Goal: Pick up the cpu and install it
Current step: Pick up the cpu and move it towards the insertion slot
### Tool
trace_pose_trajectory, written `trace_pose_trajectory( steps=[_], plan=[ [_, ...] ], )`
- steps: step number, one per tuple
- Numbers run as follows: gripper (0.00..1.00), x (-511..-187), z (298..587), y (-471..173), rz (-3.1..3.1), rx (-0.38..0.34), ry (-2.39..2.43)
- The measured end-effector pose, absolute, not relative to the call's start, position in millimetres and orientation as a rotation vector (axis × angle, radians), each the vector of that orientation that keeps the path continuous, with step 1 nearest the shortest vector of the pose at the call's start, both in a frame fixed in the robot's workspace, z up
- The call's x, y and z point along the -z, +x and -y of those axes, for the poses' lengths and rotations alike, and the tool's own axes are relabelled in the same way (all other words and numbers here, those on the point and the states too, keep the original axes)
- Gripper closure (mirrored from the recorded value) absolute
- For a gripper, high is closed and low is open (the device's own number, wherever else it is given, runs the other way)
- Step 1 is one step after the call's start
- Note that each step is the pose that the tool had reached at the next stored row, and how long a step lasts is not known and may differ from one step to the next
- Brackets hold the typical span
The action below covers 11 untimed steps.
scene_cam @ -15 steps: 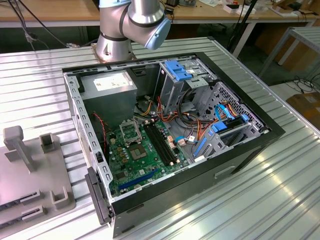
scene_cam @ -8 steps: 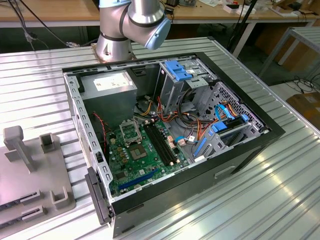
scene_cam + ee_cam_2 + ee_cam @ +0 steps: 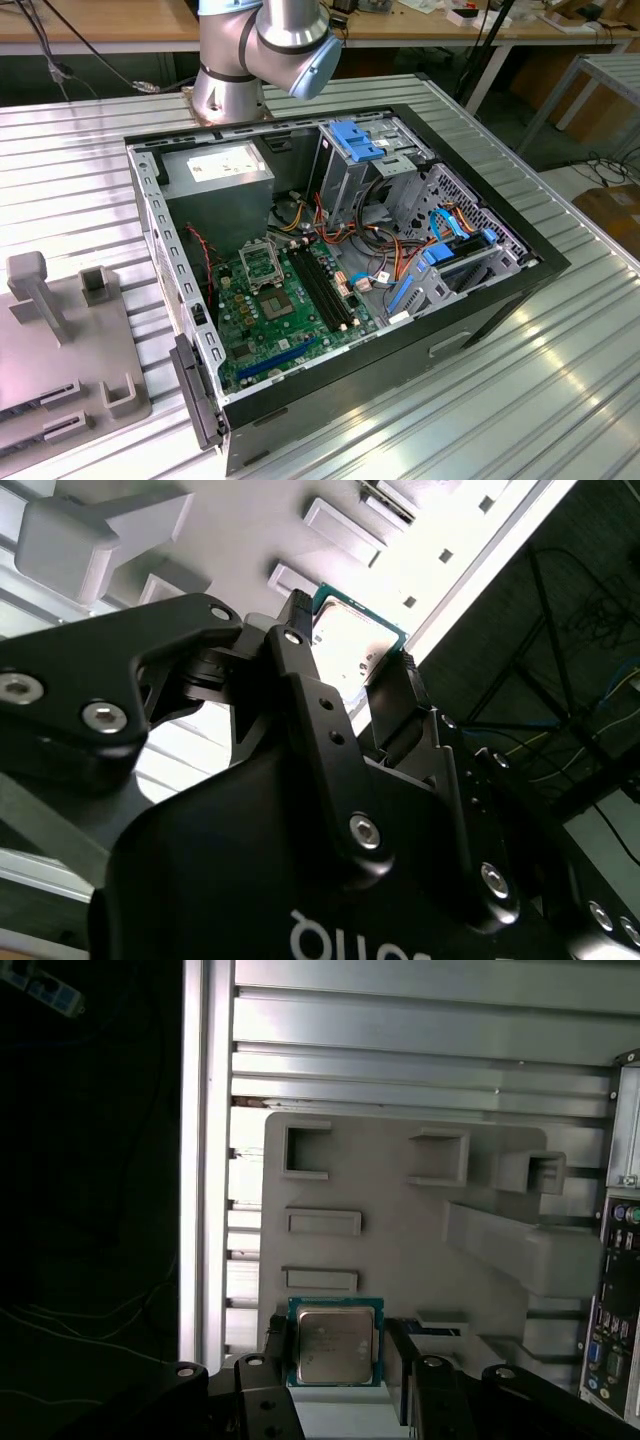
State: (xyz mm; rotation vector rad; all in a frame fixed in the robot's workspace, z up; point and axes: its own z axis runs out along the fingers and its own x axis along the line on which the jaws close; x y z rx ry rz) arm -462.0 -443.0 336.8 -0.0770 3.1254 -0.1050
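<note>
The cpu (image 3: 335,1341), a small flat square chip with a dull silver top and a green rim, sits between my two black fingertips in both wrist views. My gripper (image 3: 338,1358) is shut on the cpu (image 3: 352,640), one finger (image 3: 300,620) on each of two opposite edges. It hangs above the grey fixture plate (image 3: 400,1250), near the plate's edge. In the exterior view the open computer case (image 3: 500,300) holds the green board (image 3: 290,320), with the square metal socket frame (image 3: 262,262) at the board's far end.
The grey fixture plate (image 3: 60,350) with raised blocks and slots lies at the exterior view's left on the ribbed metal table (image 3: 560,400). Inside the case are a power supply (image 3: 220,170), drive cages with blue parts (image 3: 360,145) and loose cables (image 3: 390,250). The arm's base (image 3: 235,60) stands behind the case.
</note>
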Motion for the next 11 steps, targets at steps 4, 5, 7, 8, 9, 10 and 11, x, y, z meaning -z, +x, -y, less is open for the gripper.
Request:
trace_pose_trajectory(
  steps=[4,5,7,8,9,10,11],
  plan=[
    [0.53,-339.5,443.0,-462.0,-3.125,0.105,-0.077],
    [0.53,-340.7,443.0,-461.9,-3.126,0.105,-0.077],
    [0.53,-342.7,443.0,-462.0,-3.125,0.105,-0.077],
    [0.53,-343.6,443.0,-462.0,-3.125,0.105,-0.077],
    [0.53,-344.0,443.0,-462.0,-3.125,0.105,-0.077],
    [0.53,-344.3,443.0,-461.9,-3.125,0.105,-0.077],
    [0.53,-345.2,443.0,-462.0,-3.125,0.105,-0.077]
  ],
)
